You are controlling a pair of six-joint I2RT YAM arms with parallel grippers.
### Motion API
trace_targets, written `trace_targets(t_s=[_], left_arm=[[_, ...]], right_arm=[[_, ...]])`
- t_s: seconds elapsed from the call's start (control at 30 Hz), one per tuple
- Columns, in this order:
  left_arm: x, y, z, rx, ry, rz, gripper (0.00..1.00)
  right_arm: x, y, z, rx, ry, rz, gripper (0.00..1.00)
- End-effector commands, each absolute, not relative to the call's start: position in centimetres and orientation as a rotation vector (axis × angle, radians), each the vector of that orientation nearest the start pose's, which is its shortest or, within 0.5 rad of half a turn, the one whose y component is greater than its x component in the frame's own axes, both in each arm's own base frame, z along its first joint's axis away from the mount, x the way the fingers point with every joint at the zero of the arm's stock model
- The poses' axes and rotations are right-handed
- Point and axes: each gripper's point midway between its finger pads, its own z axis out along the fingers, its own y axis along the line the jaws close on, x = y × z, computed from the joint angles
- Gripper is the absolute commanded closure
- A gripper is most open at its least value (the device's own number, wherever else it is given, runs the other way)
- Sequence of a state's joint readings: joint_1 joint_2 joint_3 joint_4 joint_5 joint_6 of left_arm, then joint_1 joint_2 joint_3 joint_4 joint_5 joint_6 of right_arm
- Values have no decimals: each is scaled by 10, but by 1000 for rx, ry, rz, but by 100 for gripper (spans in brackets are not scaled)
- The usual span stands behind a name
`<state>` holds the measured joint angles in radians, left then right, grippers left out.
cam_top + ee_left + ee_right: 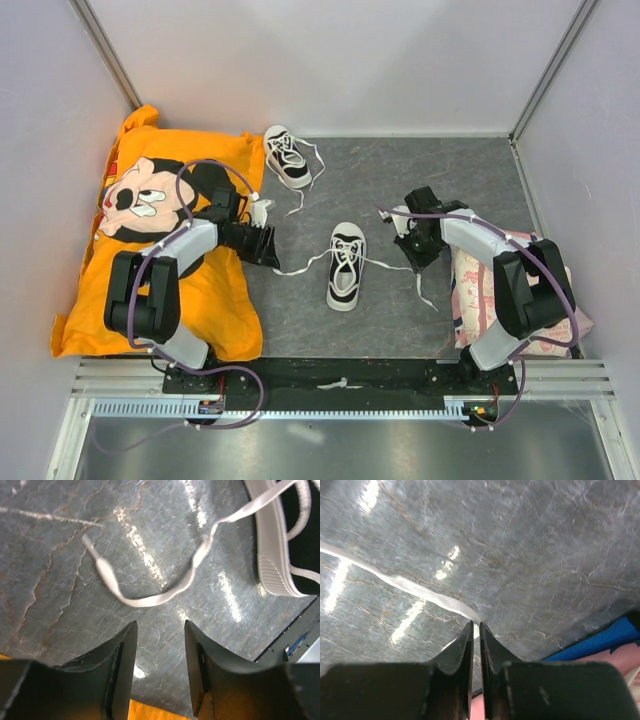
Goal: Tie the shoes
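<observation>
One black sneaker (pixel 346 265) with a white toe cap lies mid-table, its laces spread to both sides. The second sneaker (pixel 287 156) lies further back, laces loose. My left gripper (pixel 268 247) is open and empty, just left of the near shoe's left lace (pixel 300 268). In the left wrist view that lace (pixel 150 598) lies on the mat just ahead of my open left gripper (pixel 160 627), with the shoe's sole (pixel 272 555) at the right. My right gripper (pixel 411 254) is shut on the right lace (pixel 395 580), pinched at the tips of the right gripper (pixel 476 626).
An orange Mickey Mouse cushion (pixel 150 250) lies under my left arm. A pink patterned packet (pixel 470 290) lies under my right arm, and it shows beside something blue (pixel 600 645) in the right wrist view. White walls enclose the grey mat (pixel 420 190).
</observation>
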<state>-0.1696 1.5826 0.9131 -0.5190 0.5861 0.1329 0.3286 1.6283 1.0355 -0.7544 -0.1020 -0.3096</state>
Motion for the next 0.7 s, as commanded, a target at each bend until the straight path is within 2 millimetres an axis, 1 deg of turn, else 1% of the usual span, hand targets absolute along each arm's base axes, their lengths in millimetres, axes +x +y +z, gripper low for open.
trace_targets(t_s=[0.0, 0.07, 0.1, 0.13, 0.23, 0.27, 0.3, 0.33, 0.37, 0.4, 0.43, 0.47, 0.5, 0.53, 0.57, 0.6, 0.63, 0.67], left_arm=[[316, -149, 100, 736, 2391, -776, 50], [326, -153, 102, 768, 2369, -753, 50], [328, -154, 100, 778, 2376, -738, 50], [327, -159, 96, 811, 2382, -728, 50], [322, -171, 98, 929, 2325, -715, 49], [322, -171, 108, 986, 2260, -693, 47], [331, -171, 120, 998, 2181, -656, 45], [337, -165, 135, 995, 2115, -611, 44], [340, -160, 163, 1019, 1986, -550, 40], [342, -155, 182, 1025, 1905, -505, 34], [351, -153, 205, 1027, 1794, -436, 27], [352, -146, 208, 1020, 1764, -366, 1], [349, -142, 232, 997, 1690, -313, 1], [350, -142, 244, 985, 1644, -289, 1], [344, -144, 247, 1044, 1594, -284, 1], [337, -147, 252, 1091, 1558, -289, 1], [327, -151, 245, 1142, 1569, -321, 1], [322, -156, 246, 1204, 1537, -333, 1]], right_arm=[[287, 110, 53, -924, 2724, 214, 84], [287, 111, 52, -919, 2734, 227, 84], [287, 112, 53, -924, 2735, 231, 83], [286, 112, 53, -925, 2741, 232, 82], [284, 112, 56, -946, 2739, 242, 60], [284, 112, 61, -952, 2719, 248, 48], [284, 112, 65, -979, 2697, 249, 43], [284, 113, 71, -992, 2674, 266, 39], [286, 113, 85, -992, 2625, 269, 31], [288, 111, 95, -997, 2591, 269, 25], [290, 111, 104, -1020, 2546, 264, 21], [290, 113, 121, -1029, 2479, 270, 11], [294, 116, 136, -1033, 2425, 275, 7], [297, 118, 147, -1022, 2381, 277, 2], [297, 124, 169, -1002, 2301, 300, 2], [307, 129, 190, -973, 2215, 298, 2], [306, 134, 218, -882, 2142, 324, 2], [309, 138, 236, -833, 2076, 343, 2]])
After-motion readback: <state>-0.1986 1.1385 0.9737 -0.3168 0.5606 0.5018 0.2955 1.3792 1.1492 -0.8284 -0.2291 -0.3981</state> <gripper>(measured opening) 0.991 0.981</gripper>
